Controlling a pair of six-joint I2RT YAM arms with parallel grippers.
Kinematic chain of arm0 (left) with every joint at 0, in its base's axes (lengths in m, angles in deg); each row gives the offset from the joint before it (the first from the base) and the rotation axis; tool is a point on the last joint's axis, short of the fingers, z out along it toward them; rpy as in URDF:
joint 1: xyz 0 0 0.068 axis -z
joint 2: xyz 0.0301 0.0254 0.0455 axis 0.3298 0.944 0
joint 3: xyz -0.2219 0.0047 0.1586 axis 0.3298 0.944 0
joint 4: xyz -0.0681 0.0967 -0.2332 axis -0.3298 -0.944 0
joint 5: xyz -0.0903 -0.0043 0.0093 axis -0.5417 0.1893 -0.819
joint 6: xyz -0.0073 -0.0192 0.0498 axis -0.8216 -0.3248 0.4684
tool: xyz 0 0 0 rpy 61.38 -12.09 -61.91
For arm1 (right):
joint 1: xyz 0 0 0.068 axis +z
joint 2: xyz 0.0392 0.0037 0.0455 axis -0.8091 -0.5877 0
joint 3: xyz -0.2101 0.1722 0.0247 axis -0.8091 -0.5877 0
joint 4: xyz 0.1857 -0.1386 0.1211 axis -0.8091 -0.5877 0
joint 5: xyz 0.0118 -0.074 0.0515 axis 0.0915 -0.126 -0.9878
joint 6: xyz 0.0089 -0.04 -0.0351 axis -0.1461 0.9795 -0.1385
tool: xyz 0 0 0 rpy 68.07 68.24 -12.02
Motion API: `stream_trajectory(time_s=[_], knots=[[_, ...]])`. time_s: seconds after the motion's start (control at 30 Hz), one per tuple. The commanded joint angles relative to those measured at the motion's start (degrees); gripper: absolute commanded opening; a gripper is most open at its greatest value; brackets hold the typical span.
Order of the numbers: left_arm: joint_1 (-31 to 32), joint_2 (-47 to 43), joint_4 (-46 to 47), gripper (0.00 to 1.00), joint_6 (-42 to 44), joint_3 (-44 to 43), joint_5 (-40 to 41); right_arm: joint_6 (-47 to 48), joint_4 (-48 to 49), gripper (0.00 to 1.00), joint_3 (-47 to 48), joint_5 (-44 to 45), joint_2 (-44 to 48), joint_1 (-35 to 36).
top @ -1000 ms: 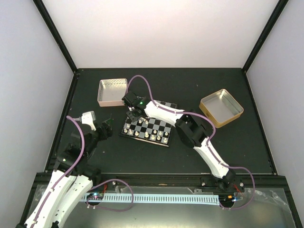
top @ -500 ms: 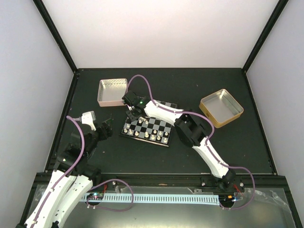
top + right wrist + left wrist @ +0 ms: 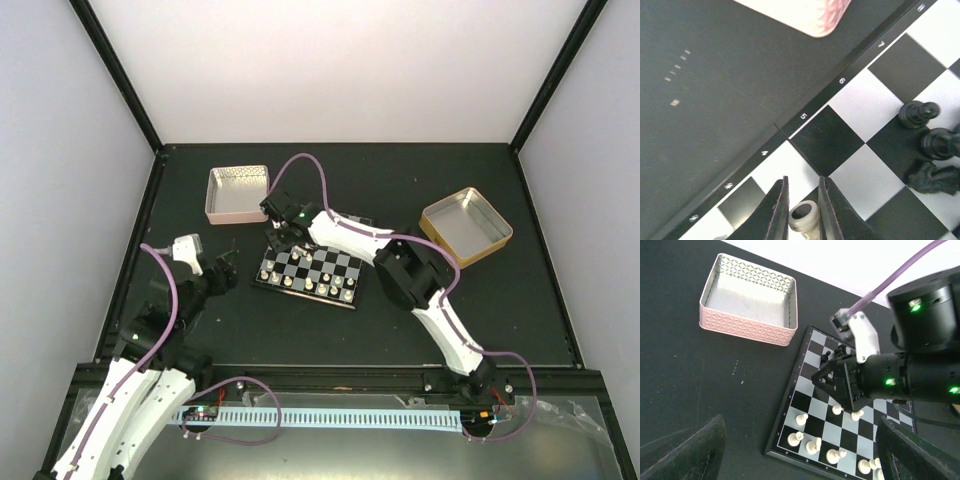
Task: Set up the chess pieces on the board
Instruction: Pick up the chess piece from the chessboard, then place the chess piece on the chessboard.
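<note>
- Dark table (image 3: 400,300) under plain white walls carries everything; the board (image 3: 801,401) lies at a slant, left of the table's middle.
- Low over the board's left edge hangs the right gripper (image 3: 802,202), jaws close together and clamped on a cream-white piece (image 3: 804,218) beside the numbered rim. Whether that piece rests on its square or is just off it, I cannot tell.
- Toward the board's far edge stand the black pieces (image 3: 917,114), at least three bunched close together.
- Along the board's near edge the white pieces (image 3: 813,444) stand in a loose line. The right arm (image 3: 350,235) hides part of the board, so no full count is possible.
- Off the board's left edge, above the table, the left gripper (image 3: 224,266) has its jaws wide apart and holds nothing.
- Near the table's far left corner sits the pink tin (image 3: 747,329), and toward its right edge the gold tin (image 3: 470,255). No pieces show in either.
- Judging from this, the pieces are out on the board and the work is well along. What remains looks like straightening ragged rows and filling home squares, the clamped piece among them.
</note>
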Motion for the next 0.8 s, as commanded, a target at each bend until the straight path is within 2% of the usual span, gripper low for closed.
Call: stream_trajectory(time_s=[0.0,0.17,0.3,0.53,0.63,0.77], knots=[[0.1,0.4,2.4,0.83,0.7,0.6,-3.2,-8.3,3.6,0.15,-1.1,-3.6,7.8,-1.2],[0.1,1.9,10.4,0.83,-2.4,4.6,-11.0,-16.2,7.3,0.16,-6.7,-8.7,13.8,-3.2],[0.0,5.7,22.4,0.83,-4.0,8.8,-17.0,-23.2,13.6,0.16,-16.9,-14.7,21.5,-5.1],[1.2,21.5,39.7,0.75,-4.4,10.3,-27.0,-39.7,27.8,0.16,-35.0,-24.8,32.9,-7.1],[3.9,25.9,46.7,0.72,-3.5,10.7,-28.1,-46.6,33.2,0.16,-40.7,-28.3,35.8,-7.4],[9.3,29.0,52.1,0.69,-2.0,11.4,-25.5,-54.3,39.5,0.16,-45.9,-31.1,38.0,-7.5]])
